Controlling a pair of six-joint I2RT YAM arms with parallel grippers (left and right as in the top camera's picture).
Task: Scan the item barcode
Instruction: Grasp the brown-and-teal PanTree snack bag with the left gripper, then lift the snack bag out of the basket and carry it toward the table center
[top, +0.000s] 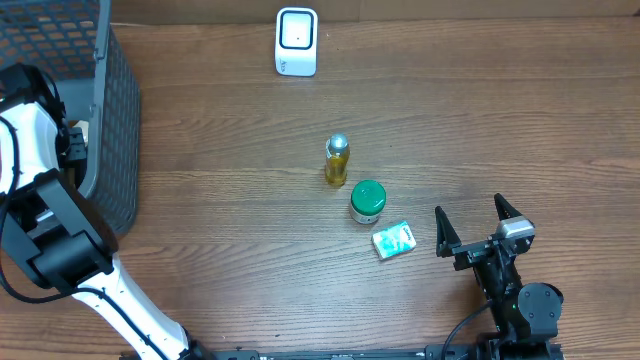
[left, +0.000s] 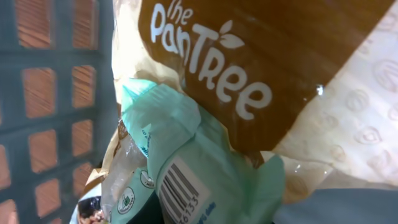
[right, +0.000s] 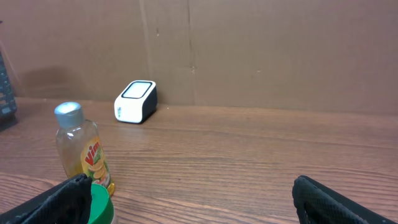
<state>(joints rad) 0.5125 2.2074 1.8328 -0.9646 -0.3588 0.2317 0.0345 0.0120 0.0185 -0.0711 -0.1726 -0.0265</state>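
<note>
Pickup step: my left gripper sits hidden in the basket (top: 120, 130), right against a teal packet (left: 205, 143); I cannot tell its grip. Right gripper (top: 478, 222) gapes wide. Next: lift the packet and show its barcode (left: 180, 190) to the scanner (top: 296, 41).

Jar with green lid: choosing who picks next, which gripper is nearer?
Right. The right gripper sits just right of the jar; the left arm is in the basket, far left.
</note>
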